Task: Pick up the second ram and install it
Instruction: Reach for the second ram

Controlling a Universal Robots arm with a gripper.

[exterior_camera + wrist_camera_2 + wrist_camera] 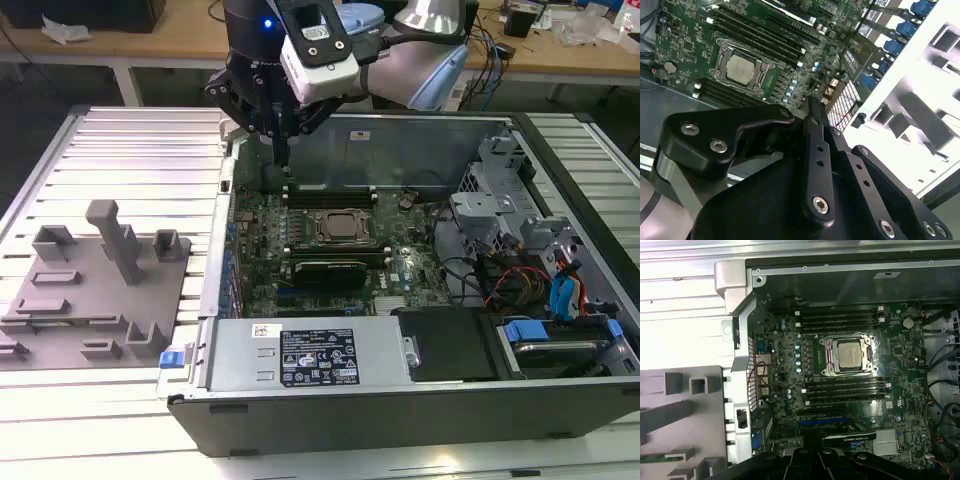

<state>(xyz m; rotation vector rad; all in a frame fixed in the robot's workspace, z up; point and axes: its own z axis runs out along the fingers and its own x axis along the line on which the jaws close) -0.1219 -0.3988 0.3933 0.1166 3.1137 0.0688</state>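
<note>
The gripper (285, 158) hangs over the open computer case (400, 420), above the far part of the motherboard (262, 262) on the exterior view's left, close to the case's rear wall. Its fingers (817, 145) are drawn narrow, the tips meeting, and nothing can be seen between them in the second wrist view.

The second ram (665, 457) shows in the first wrist view as a thin green strip lying flat on the gray fixture (60, 300), outside the case and well apart from the gripper. The fixture sits on the ribbed metal table (140, 150), just beside the case on the exterior view's left.

On the motherboard, the CPU socket (345, 226) lies between two banks of long black memory slots (840, 317) with white end clips. Whether any slot already carries a stick cannot be told. A silver power supply (310, 355) runs along the near edge of the case.
</note>
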